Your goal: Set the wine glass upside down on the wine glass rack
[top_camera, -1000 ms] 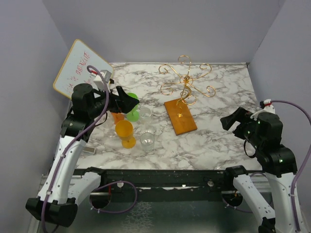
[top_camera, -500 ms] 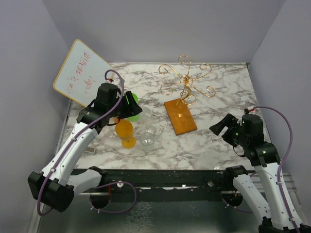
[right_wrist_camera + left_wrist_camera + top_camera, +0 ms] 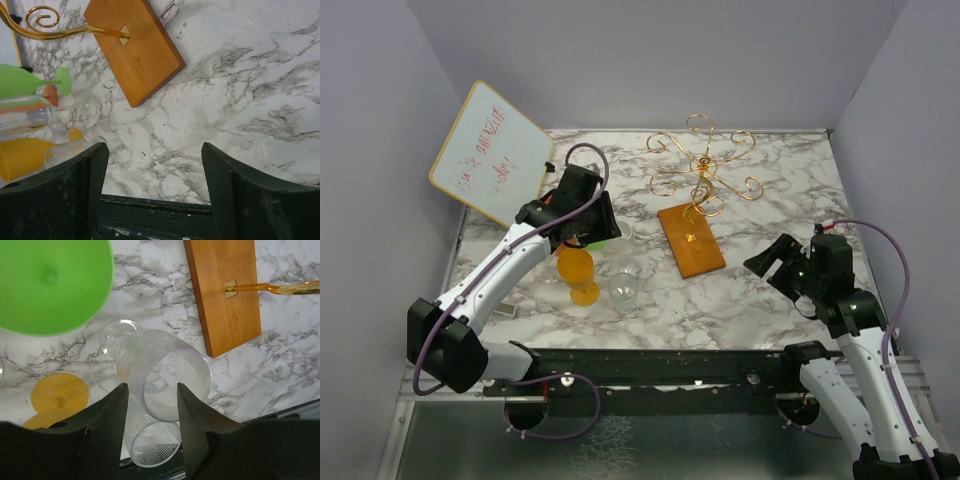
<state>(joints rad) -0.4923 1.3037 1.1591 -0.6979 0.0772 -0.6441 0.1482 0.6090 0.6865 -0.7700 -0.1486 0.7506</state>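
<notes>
Left wrist view: the left gripper [image 3: 151,390] has its black fingers spread and pinches nothing.
Green plastic glass [image 3: 50,282]: ahead of the left gripper and off to its left.
Yellow plastic glass [image 3: 59,396]: just outside the left finger.
Clear stemmed wine glass [image 3: 165,372]: on the white marble table [image 3: 280,355], its bowl in the gap just ahead of the fingertips; whether a finger touches it cannot be told.
Clear patterned tumbler [image 3: 155,447]: below the gripper, close behind the wine glass.
Gold wire rack [image 3: 705,170]: ahead and to the right of the left gripper, apart from the glass, with its orange-brown wooden base flat on the table.
Right gripper [image 3: 153,147]: fingers wide apart and empty; the base lies ahead to its left.
Risk, closing: the finger by the yellow glass could nudge or tip it, since the glasses crowd together.
Risk, grip: smooth rounded glass may slip or twist if pinched off-centre.
Risk, lifting: the tumbler sits close enough to be clipped.
Risk, hanging: turning the glass over near the thin spirals could knock the light rack askew.
</notes>
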